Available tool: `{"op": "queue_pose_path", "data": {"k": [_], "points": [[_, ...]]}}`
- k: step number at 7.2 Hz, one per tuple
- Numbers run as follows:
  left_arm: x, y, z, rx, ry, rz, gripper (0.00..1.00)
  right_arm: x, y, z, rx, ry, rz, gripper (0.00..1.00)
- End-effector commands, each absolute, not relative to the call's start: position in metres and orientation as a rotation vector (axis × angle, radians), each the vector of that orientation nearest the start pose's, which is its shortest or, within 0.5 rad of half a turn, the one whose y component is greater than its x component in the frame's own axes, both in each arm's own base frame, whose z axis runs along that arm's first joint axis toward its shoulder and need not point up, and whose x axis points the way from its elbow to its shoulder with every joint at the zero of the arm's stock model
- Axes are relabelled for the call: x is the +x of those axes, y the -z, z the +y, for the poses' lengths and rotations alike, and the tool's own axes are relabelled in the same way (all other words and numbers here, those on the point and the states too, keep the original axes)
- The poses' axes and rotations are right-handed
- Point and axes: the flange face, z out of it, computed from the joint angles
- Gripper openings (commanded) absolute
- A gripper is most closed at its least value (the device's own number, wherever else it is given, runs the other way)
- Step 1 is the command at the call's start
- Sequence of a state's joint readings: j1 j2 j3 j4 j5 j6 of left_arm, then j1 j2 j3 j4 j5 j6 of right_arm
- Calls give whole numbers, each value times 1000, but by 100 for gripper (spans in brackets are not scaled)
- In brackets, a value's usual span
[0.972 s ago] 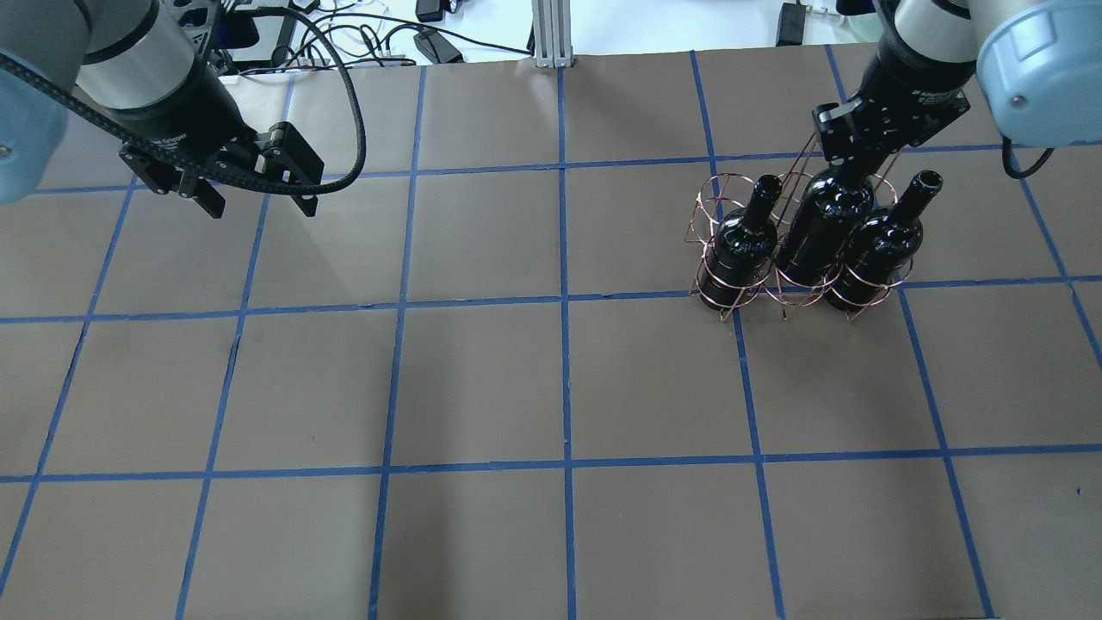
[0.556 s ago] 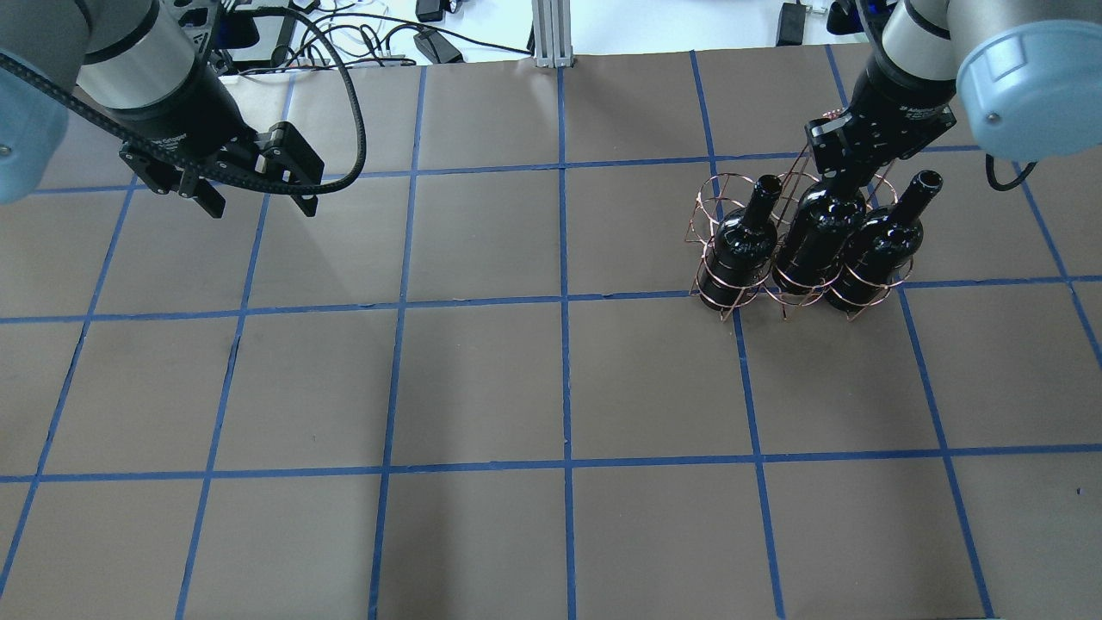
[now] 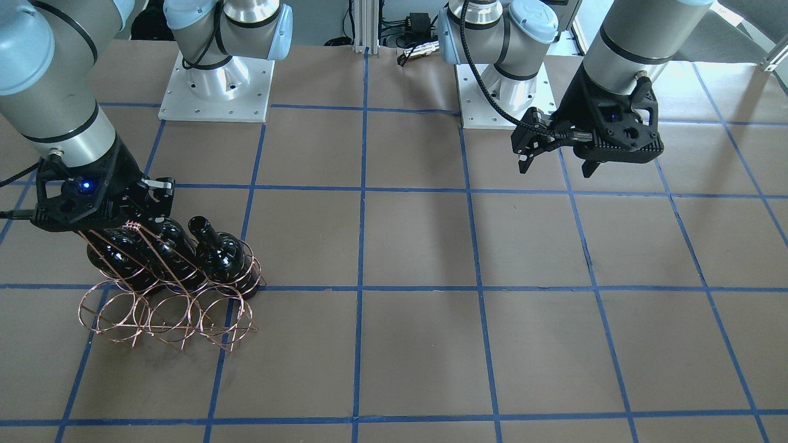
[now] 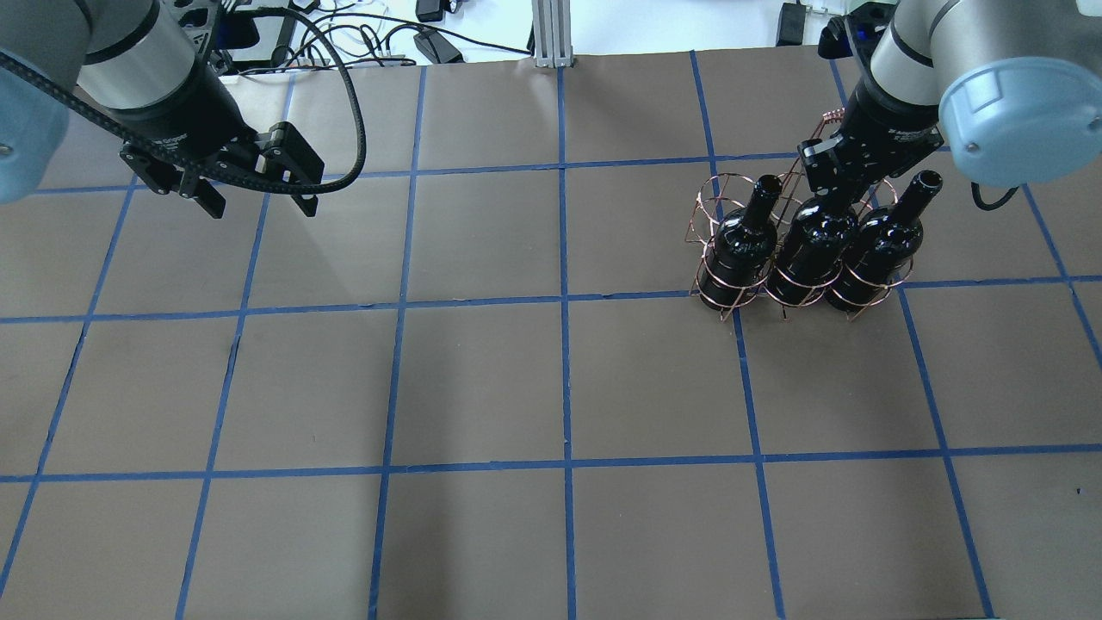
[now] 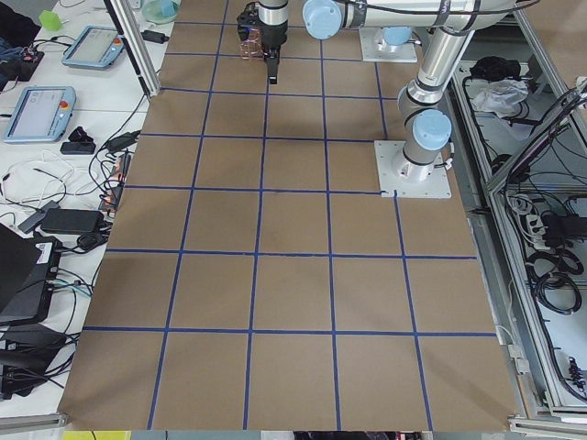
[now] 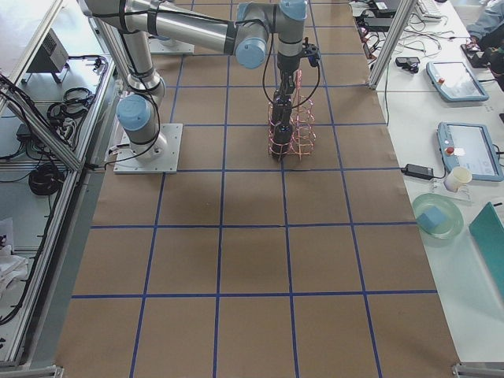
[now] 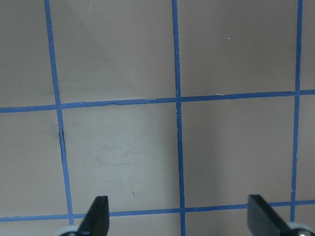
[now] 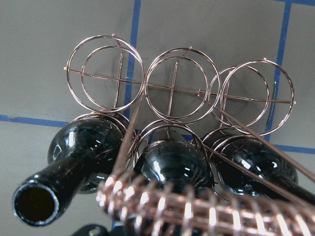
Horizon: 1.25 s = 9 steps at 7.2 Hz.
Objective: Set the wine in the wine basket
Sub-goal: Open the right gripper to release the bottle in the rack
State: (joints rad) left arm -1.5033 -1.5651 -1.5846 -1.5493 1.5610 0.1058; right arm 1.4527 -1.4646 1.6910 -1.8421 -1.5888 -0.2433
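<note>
The copper wire wine basket [image 4: 715,288] stands at the table's right. Its row nearer the robot holds three black wine bottles. My right gripper [image 4: 839,176] is shut on the neck of the middle bottle [image 4: 814,245], which stands upright inside the middle ring. The neck is hidden by the gripper. In the right wrist view the middle bottle's shoulder [image 8: 172,164] sits in its ring behind the coiled handle [image 8: 197,211]. In the front-facing view my right gripper [image 3: 144,206] is over this bottle [image 3: 169,246]. My left gripper [image 4: 258,202] is open and empty above the table at the far left.
The two other bottles [image 4: 745,241] [image 4: 882,241] flank the held one. The basket's three far rings [image 8: 177,86] are empty. Cables and a metal post [image 4: 551,34] lie beyond the table's far edge. The left wrist view shows only brown paper with blue tape lines [image 7: 177,98].
My right gripper has moved down with the middle bottle, sinking it deeper into the middle ring. My left arm has not moved.
</note>
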Motion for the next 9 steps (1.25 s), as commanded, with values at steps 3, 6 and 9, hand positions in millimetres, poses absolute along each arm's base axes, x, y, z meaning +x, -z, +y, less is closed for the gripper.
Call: {"op": "queue_pose_path", "data": {"k": [3, 6, 9], "points": [[-101, -486, -499, 60, 21, 3149, 100, 68, -388, -543, -194, 52, 3160, 0], [-99, -486, -499, 58, 21, 3151, 100, 68, -382, -543, -191, 33, 3158, 2], [-98, -486, -499, 53, 23, 3151, 100, 68, -396, -545, -169, 76, 3163, 99]]}}
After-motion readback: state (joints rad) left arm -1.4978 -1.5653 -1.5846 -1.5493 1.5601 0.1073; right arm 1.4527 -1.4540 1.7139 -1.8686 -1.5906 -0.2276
